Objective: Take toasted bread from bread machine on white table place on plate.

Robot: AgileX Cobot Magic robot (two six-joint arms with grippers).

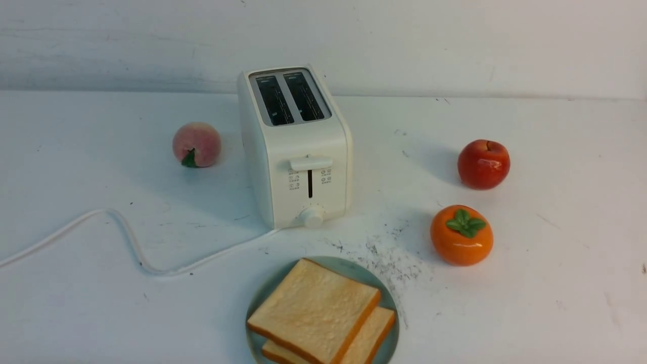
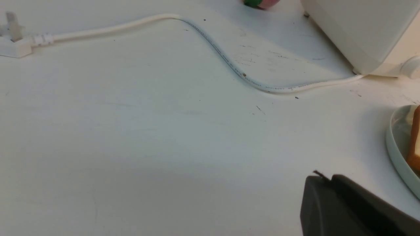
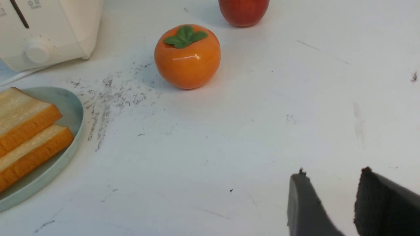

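Left gripper (image 2: pixel 323 178) — smooth dark grey fingers; right gripper (image 3: pixel 331 177) — 2 matte grey textured pads.

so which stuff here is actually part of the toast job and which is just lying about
Job:
toast, both slices stacked
plate, under the toast
toaster, slots empty
table

Lying about:
peach
apple
persimmon
cord, with plug lying loose
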